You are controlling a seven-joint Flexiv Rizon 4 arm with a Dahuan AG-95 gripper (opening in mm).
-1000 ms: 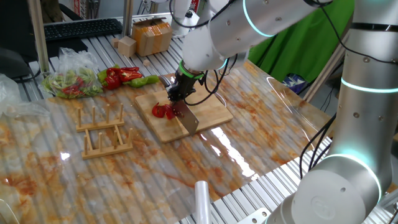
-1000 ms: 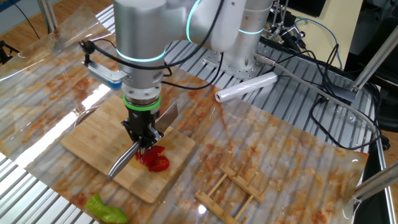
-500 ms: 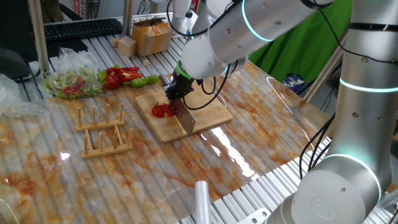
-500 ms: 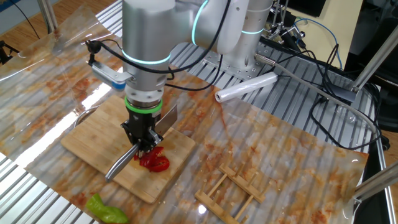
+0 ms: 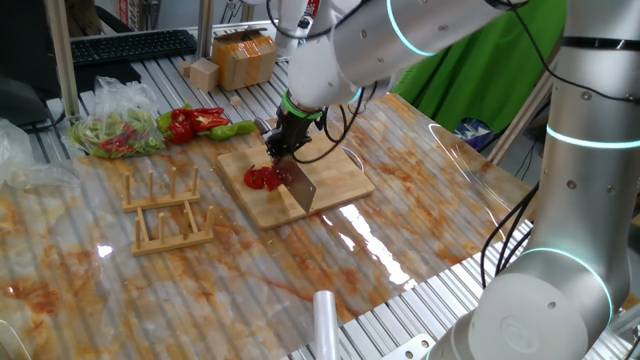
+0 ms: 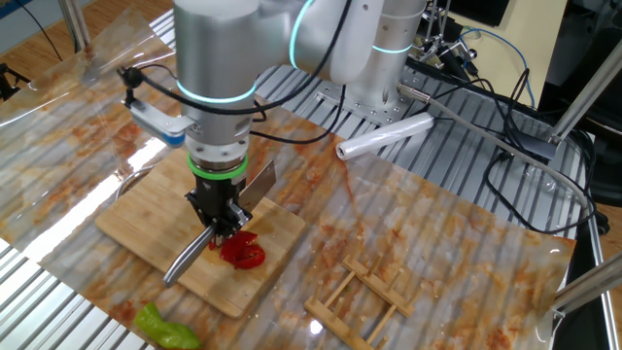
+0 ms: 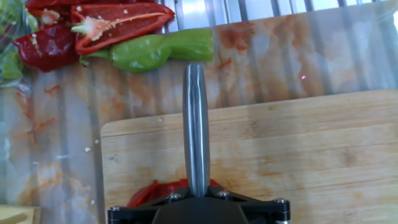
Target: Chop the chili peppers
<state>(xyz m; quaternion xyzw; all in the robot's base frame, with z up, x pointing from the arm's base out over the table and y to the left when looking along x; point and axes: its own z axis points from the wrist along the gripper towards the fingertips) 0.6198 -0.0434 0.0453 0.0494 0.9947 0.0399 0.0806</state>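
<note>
The chili peppers (image 5: 263, 178) lie as red pieces on the wooden cutting board (image 5: 335, 180), near its left part. My gripper (image 5: 283, 143) is shut on a knife; its steel handle (image 7: 196, 127) runs away from the hand in the hand view. The blade (image 5: 302, 187) stands edge-down on the board just right of the pepper pieces. From the other side, the peppers (image 6: 243, 251) sit directly under the gripper (image 6: 219, 222), with the handle (image 6: 185, 261) slanting down to the left. A sliver of red pepper (image 7: 152, 190) shows below the handle.
Red pepper halves (image 5: 196, 121) and a green pepper (image 5: 231, 129) lie beyond the board. A bag of cut vegetables (image 5: 115, 132) is at the left. A wooden rack (image 5: 168, 208) stands in front. A plastic roll (image 6: 386, 135) lies near the arm base.
The gripper with the knife has shifted slightly along the board and the blade is still beside the pepper pieces; the peppers stay in place.
</note>
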